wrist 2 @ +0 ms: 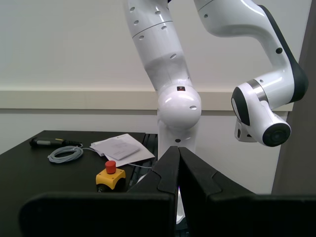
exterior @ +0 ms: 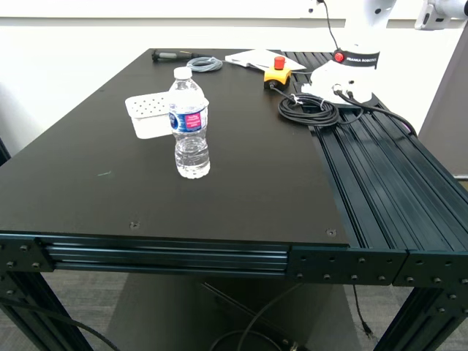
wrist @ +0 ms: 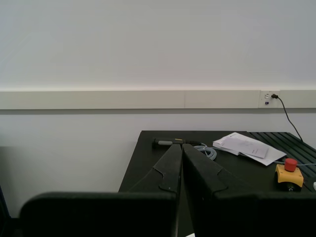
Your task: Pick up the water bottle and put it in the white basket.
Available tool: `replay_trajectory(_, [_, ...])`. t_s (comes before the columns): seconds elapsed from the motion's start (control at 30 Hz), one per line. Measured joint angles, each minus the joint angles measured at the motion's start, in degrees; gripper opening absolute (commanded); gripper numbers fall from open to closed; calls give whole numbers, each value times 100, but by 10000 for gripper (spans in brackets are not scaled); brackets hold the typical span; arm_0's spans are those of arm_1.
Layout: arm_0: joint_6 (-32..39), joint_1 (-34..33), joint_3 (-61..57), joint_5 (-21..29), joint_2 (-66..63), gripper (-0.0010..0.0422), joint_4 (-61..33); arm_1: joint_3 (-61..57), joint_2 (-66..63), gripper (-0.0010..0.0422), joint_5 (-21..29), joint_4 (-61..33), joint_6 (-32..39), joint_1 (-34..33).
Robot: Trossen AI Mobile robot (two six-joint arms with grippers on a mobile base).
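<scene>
1. The water bottle stands upright on the black surface, its white cap on, toward the exterior view's left of centre.
2. The white basket sits just behind the bottle and slightly toward the exterior view's left; the bottle overlaps its near corner in that view, and I cannot tell whether they touch.
3. My first pincer has its jaws pressed together with nothing between them. It is raised and looks toward the wall over the far end of the surface.
4. My second pincer is likewise closed on nothing, facing a white robot arm mounted at the far end.
5. Neither pincer appears in the exterior view.
6. At the far end lie a yellow box with a red button, some papers, a coiled grey cable and a black coiled cable.
</scene>
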Motion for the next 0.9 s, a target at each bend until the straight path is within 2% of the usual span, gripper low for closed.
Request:
replay_trajectory(0.63, [0,2,0,0,0,1,0,0,0,0,35,-20,-81,-2])
replay_trajectory(0.73, [0,7,0,2,0,1,0,-9,98,0,498,-208,-140,-9])
replay_trajectory(0.9, [0,4,0,-2,0,1,0,-20,824,0,2190,-656,107,-37])
